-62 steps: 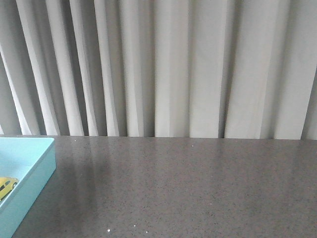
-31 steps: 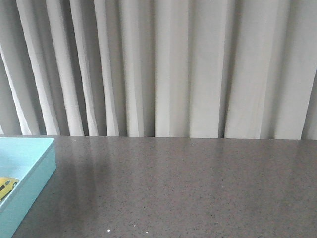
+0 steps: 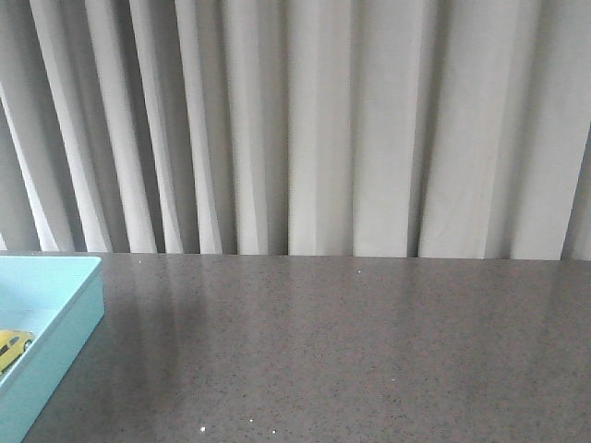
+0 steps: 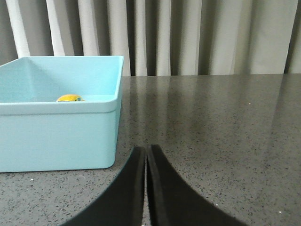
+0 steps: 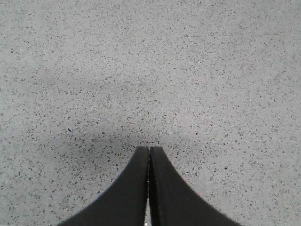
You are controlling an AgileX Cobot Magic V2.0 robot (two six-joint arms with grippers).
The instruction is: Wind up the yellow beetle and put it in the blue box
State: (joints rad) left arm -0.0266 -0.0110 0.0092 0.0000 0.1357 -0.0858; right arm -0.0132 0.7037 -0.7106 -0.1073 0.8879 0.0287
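Observation:
The yellow beetle point(image 3: 11, 346) lies inside the blue box point(image 3: 65, 318) at the table's left edge in the front view. In the left wrist view only the beetle's yellow roof point(image 4: 69, 98) shows over the rim of the blue box point(image 4: 61, 136). My left gripper point(image 4: 146, 150) is shut and empty, low over the table beside the box's near corner. My right gripper point(image 5: 149, 149) is shut and empty over bare speckled tabletop. Neither gripper shows in the front view.
The dark speckled table point(image 3: 351, 351) runs back to a pleated grey-white curtain point(image 3: 314, 129). The box's wall stands close to the left gripper's fingers point(image 4: 131, 183).

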